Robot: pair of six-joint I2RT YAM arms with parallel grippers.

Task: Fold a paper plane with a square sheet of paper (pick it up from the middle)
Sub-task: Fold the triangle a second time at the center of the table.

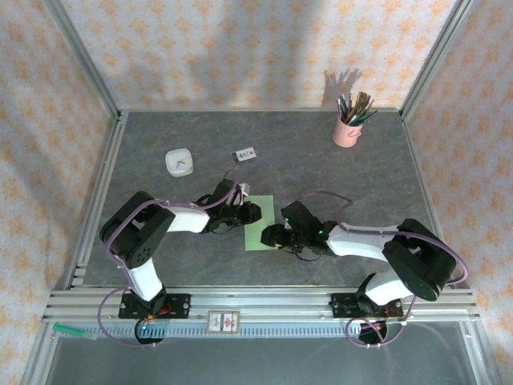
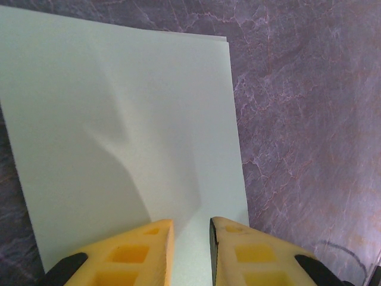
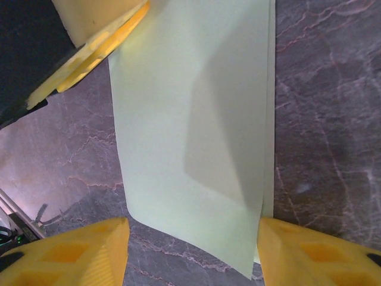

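Left claw (image 2: pixel 191 241): nearly clenched, with a narrow slit between its yellow fingers (image 2: pixel 149 253). It is low over the sheet's edge. Whether it pins the paper I cannot tell.
Left claw's place: at the sheet's 10 o'clock side in the top view. In the right wrist view one of its fingers lies over the sheet's far corner, at 11 o'clock.
Right claw (image 3: pixel 190 244): released, its fingers wide apart, straddling the sheet's near end and holding nothing.
Right claw's place: at the sheet's 4 o'clock corner in the top view.
Sheet (image 1: pixel 258 227): pale green, between the two claws, lying on the desk (image 1: pixel 369 176) toward its 6 o'clock edge. It is folded over on itself into a narrow rectangle, and a second layer peeks out along one long edge.
Card (image 1: pixel 244 154): at 12 o'clock from the sheet, apart from it.
Dish (image 1: pixel 179 163): white, at 10 o'clock from the sheet.
Cup (image 1: pixel 347 132): pink, holding pencils, at 1 o'clock, near the desk's far right corner.
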